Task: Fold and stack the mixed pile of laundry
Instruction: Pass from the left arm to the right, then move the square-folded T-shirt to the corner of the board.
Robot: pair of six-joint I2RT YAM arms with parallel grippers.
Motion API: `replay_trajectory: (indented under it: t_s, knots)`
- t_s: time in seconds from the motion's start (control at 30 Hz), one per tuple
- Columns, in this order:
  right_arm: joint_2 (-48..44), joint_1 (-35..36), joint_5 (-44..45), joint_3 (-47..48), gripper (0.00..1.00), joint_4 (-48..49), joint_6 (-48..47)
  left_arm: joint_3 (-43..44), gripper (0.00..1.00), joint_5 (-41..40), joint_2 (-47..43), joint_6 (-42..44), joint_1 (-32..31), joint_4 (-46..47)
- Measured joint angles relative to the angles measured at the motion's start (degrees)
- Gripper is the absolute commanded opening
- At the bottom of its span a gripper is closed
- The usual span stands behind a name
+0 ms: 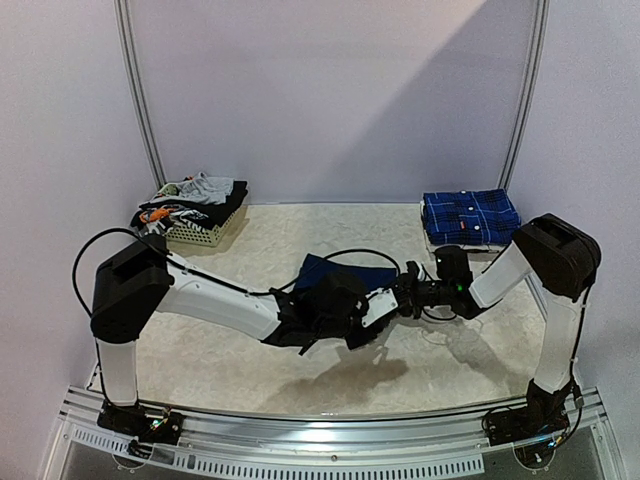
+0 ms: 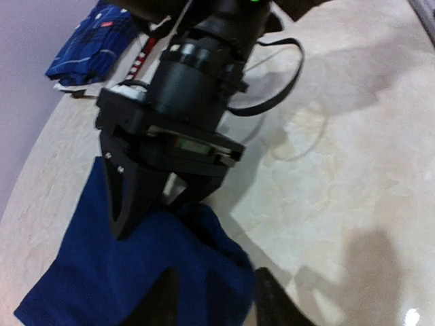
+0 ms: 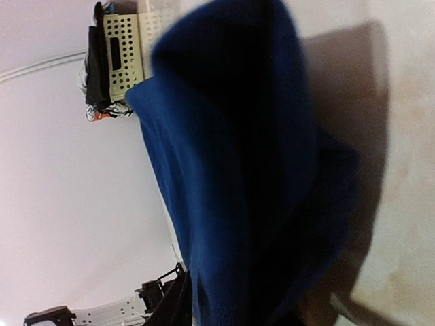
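A navy garment (image 1: 335, 270) lies in the middle of the table, lifted at its near right edge. It also shows in the left wrist view (image 2: 136, 272) and fills the right wrist view (image 3: 231, 170). My left gripper (image 1: 368, 315) (image 2: 216, 299) is opening at a thick fold of its edge. My right gripper (image 1: 400, 298) (image 2: 166, 200) (image 3: 238, 305) faces it and is closing on the same edge a little further along. The blue-and-black plaid shirt (image 1: 470, 215) (image 2: 88, 47) lies folded at the back right. Grey, black and orange-white pieces (image 1: 195, 195) sit heaped at the back left.
The heaped pieces rest on a small cream slatted basket (image 1: 195, 235) (image 3: 122, 54) by the back wall. A black cable (image 2: 279, 88) loops off the right wrist above the pale marbled table (image 1: 300, 370). The two wrists are almost touching.
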Motion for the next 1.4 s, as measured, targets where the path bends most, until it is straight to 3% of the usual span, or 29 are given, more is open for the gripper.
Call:
replay_trajectory:
  t_s: [0.1,0.23,0.5,0.7,1.07,1.4]
  knots:
    - [0.6,-0.4,-0.5,0.0,0.21,0.2,-0.3,0.0,0.85,6.0,-0.5,-1.7,0.0,-2.2]
    - [1.2,-0.9,-1.0,0.0,0.16,0.2,-0.9,-1.7,0.8,12.4,-4.4,-4.6,0.0,-4.3]
    - [1.6,-1.1,-0.9,2.6,0.08,-7.5,-7.4,-6.6,0.79,14.3,-12.5,-10.9,0.4,-4.5]
    - [1.0,-1.8,1.3,10.4,0.05,-25.4,-19.8,-12.7,0.8,10.9,-17.2,-15.8,1.7,-5.1]
    - [0.4,-2.2,18.8,31.3,0.0,-65.2,-43.0,-25.3,0.81,3.5,-28.6,-22.8,3.8,-5.2]
    - [1.5,-2.4,33.2,49.5,0.0,-85.0,-54.9,-32.7,0.81,2.1,-34.2,-25.1,4.9,-4.0]
